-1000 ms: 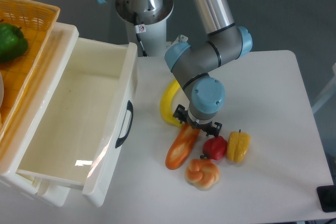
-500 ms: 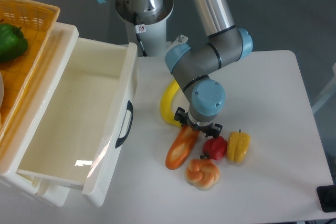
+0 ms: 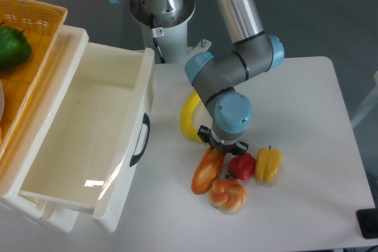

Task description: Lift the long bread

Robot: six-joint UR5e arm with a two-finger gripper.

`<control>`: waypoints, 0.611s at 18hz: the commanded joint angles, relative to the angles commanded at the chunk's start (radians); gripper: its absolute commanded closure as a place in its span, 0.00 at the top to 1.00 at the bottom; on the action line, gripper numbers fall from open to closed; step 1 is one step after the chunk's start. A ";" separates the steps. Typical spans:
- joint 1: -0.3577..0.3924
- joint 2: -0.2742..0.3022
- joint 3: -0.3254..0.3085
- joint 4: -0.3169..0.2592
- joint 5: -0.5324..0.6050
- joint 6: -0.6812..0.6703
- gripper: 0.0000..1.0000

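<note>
Far left I've got a woven orange basket [image 3: 35,25] holding a green pepper [image 3: 13,46], then the open white plastic drawer [image 3: 88,134], smooth and glossy, nothing visible in it. Curved yellow banana [image 3: 189,116] lies beside the drawer front on the white counter [image 3: 307,98].

Long bread [image 3: 207,170]: glossy orange-brown loaf, elongated and tapered, paler streaks on top. Looks like hard toy plastic, so probably slippery under the pads. Its lower end sits just beside the knotted tan bun [image 3: 228,195]; I can't tell if it's clear of the counter.

Tool [image 3: 222,147] is right over the loaf's upper end, the wrist hiding the fingers. I can't tell whether they're apart or clamped. My read: at the grasp, lift not confirmed. Left: secure grip, raise.

Right of that, a shiny red pepper [image 3: 241,166] and a yellow pepper [image 3: 268,164], touching.
</note>
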 joint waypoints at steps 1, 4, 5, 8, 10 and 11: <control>0.000 0.000 0.002 0.000 0.000 0.002 0.00; 0.002 0.006 0.012 -0.005 -0.003 0.006 0.00; 0.002 0.008 0.015 -0.005 -0.005 0.006 0.00; 0.000 0.023 0.044 -0.037 -0.005 0.020 0.00; -0.012 0.038 0.081 -0.080 -0.006 0.031 0.00; -0.017 0.044 0.101 -0.090 -0.006 0.040 0.00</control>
